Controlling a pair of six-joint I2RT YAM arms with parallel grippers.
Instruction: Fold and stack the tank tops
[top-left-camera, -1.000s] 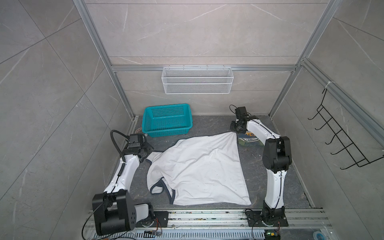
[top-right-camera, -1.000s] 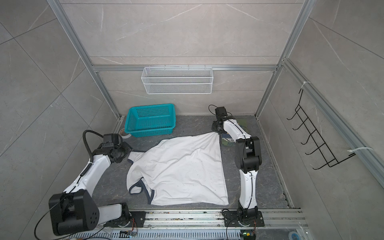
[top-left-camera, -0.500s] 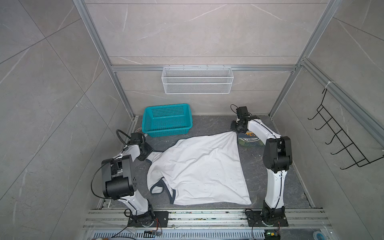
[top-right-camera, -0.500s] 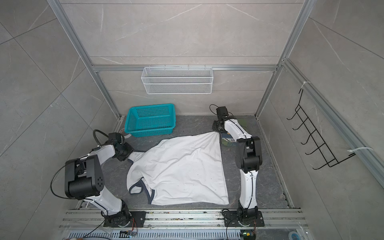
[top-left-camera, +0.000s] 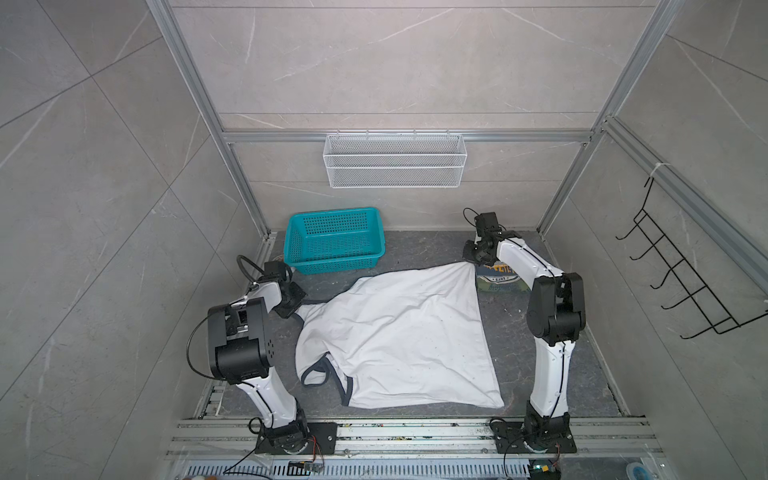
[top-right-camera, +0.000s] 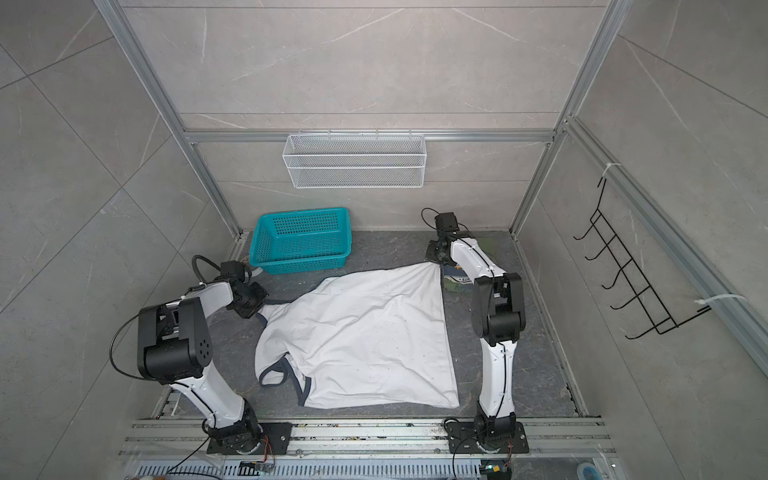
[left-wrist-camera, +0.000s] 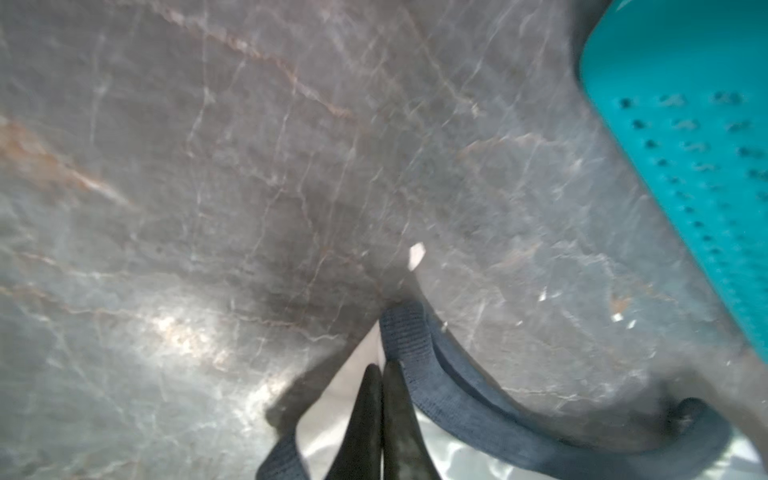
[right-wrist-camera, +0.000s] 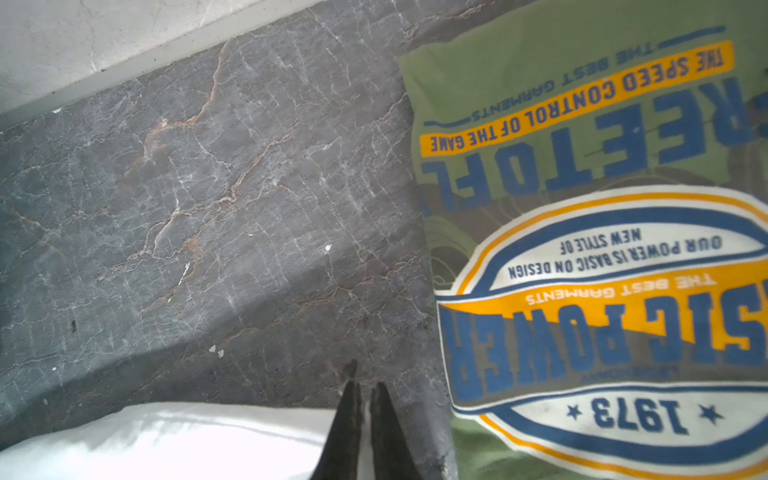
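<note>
Setting: a robot test cell in a lab, not a home or a shop.

Evidence, both top views:
- Enclosure of aluminium frame bars (top-left-camera: 274, 136) with grey tiled panels (top-left-camera: 395, 62) on three sides, filmed from overhead.
- Two white-and-black arms, left arm (top-left-camera: 239, 345) and right arm (top-left-camera: 555, 307), bolted to a slotted metal rail (top-left-camera: 415, 432) at the near edge. Exposed cables (top-left-camera: 245, 461) run from the bases.
- Floor (top-left-camera: 540, 374) is a dark stone-look slab.
- Props are household stand-ins: wire basket (top-left-camera: 395, 160) hung on the back bar, black hook rack (top-left-camera: 685, 259) on the side wall, teal plastic basket (top-left-camera: 334, 241) at the back, white tank top (top-left-camera: 395, 332) spread on the floor.
</note>
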